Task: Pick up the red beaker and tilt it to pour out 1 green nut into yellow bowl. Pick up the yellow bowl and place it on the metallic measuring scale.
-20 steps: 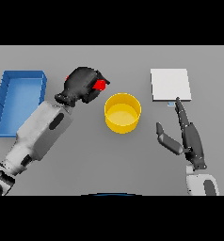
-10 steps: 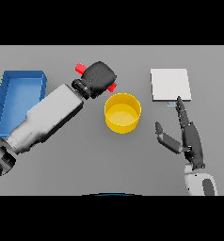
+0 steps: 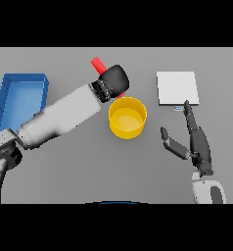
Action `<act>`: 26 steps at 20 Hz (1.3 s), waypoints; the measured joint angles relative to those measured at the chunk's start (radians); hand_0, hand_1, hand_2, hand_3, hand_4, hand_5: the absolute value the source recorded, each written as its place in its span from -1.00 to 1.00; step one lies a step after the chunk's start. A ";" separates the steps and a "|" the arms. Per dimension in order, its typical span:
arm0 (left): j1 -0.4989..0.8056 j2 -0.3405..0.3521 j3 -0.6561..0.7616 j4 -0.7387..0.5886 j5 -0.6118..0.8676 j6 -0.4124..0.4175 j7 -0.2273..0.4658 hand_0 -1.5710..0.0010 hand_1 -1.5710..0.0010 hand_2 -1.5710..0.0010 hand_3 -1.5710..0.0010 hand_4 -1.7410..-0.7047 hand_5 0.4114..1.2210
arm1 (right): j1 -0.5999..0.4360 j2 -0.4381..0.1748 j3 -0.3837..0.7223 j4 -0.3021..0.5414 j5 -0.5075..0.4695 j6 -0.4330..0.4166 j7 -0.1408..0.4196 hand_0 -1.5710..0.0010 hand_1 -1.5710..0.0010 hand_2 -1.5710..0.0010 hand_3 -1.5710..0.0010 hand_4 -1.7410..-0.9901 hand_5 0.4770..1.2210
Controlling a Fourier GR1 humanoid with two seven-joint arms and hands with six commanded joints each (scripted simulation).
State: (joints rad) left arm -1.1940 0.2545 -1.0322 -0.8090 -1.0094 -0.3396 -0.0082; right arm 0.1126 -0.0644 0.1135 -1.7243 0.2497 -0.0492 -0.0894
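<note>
The left hand (image 3: 114, 81) is closed around the red beaker (image 3: 97, 63), just behind the rim of the yellow bowl (image 3: 128, 117). The right hand (image 3: 196, 143) waits open to the right of the bowl. If the tilt is too strong, more than one nut may fall, or miss the bowl
</note>
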 measured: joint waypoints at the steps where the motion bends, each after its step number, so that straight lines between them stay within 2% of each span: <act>1: -0.014 -0.006 -0.023 0.011 -0.013 0.007 -0.008 -1.00 -1.00 -1.00 -1.00 -0.99 1.00 | 0.006 0.005 0.001 -0.007 -0.005 0.000 -0.005 1.00 1.00 1.00 1.00 0.49 -0.59; 2: -0.022 -0.007 -0.048 0.016 -0.027 0.024 -0.022 -1.00 -1.00 -1.00 -1.00 -0.99 1.00 | 0.014 0.006 0.002 -0.012 -0.009 0.003 -0.016 1.00 1.00 1.00 1.00 0.50 -0.60; 3: -0.035 -0.001 -0.070 0.026 -0.040 0.040 -0.036 -1.00 -1.00 -1.00 -1.00 -0.99 1.00 | -0.001 0.012 0.000 0.006 -0.011 0.001 0.006 1.00 1.00 1.00 1.00 0.52 -0.60; 7: -0.082 -0.023 -0.181 0.053 -0.104 0.058 -0.052 -1.00 -1.00 -1.00 -1.00 -0.99 1.00 | 0.017 0.005 -0.003 -0.003 -0.013 0.002 -0.025 1.00 1.00 1.00 1.00 0.54 -0.60; 10: -0.126 -0.039 -0.237 0.071 -0.130 0.057 -0.065 -1.00 -1.00 -1.00 -1.00 -0.98 1.00 | 0.003 0.009 0.005 -0.007 0.014 -0.016 -0.003 1.00 1.00 1.00 1.00 0.55 -0.58; 13: -0.150 -0.050 -0.284 0.077 -0.147 0.051 -0.064 -1.00 -1.00 -1.00 -1.00 -0.97 1.00 | 0.009 0.003 0.008 -0.004 0.029 -0.020 -0.012 1.00 1.00 1.00 1.00 0.56 -0.57; 15: -0.172 -0.066 -0.316 0.091 -0.158 0.052 -0.067 -1.00 -1.00 -1.00 -1.00 -0.96 1.00 | -0.009 0.010 0.000 0.013 0.014 -0.019 0.003 1.00 1.00 1.00 1.00 0.57 -0.58; 16: -0.191 -0.069 -0.324 0.087 -0.158 0.046 -0.077 -1.00 -1.00 -1.00 -1.00 -0.96 1.00 | -0.002 0.003 0.000 0.004 0.017 -0.018 -0.016 1.00 1.00 1.00 1.00 0.56 -0.58; 19: -0.256 -0.049 -0.340 0.100 -0.148 0.052 -0.129 -1.00 -1.00 -1.00 -1.00 -0.96 1.00 | -0.014 0.016 -0.001 0.016 0.002 -0.015 -0.014 1.00 1.00 1.00 1.00 0.56 -0.57; 21: -0.312 -0.039 -0.335 0.138 -0.144 0.076 -0.124 -1.00 -1.00 -1.00 -1.00 -0.96 1.00 | 0.010 0.011 0.001 0.001 -0.002 -0.009 -0.051 1.00 1.00 1.00 1.00 0.57 -0.54; 22: -0.348 -0.026 -0.340 0.159 -0.152 0.089 -0.120 -1.00 -1.00 -1.00 -1.00 -0.97 1.00 | 0.004 0.010 0.000 -0.001 -0.005 -0.007 -0.044 1.00 1.00 1.00 1.00 0.56 -0.52; 24: -0.406 0.007 -0.293 0.184 -0.105 0.101 -0.127 -1.00 -1.00 -1.00 -0.50 -0.98 1.00 | 0.000 0.001 -0.004 0.006 -0.005 -0.003 -0.044 1.00 1.00 1.00 1.00 0.55 -0.51; 25: -0.428 0.030 -0.279 0.215 -0.093 0.129 -0.129 -1.00 -1.00 -1.00 -0.60 -0.97 1.00 | -0.002 0.006 0.000 0.009 -0.001 -0.006 -0.038 1.00 1.00 1.00 1.00 0.55 -0.50; 26: -0.454 0.044 -0.244 0.272 -0.068 0.146 -0.091 -1.00 -1.00 -1.00 -0.68 -0.97 1.00 | -0.009 0.005 0.000 0.020 0.000 -0.004 -0.043 1.00 1.00 1.00 1.00 0.54 -0.50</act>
State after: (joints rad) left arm -1.6484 0.2982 -1.2760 -0.5372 -1.0778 -0.1933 -0.0987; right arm 0.1041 -0.0598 0.1136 -1.7047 0.2500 -0.0536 -0.1326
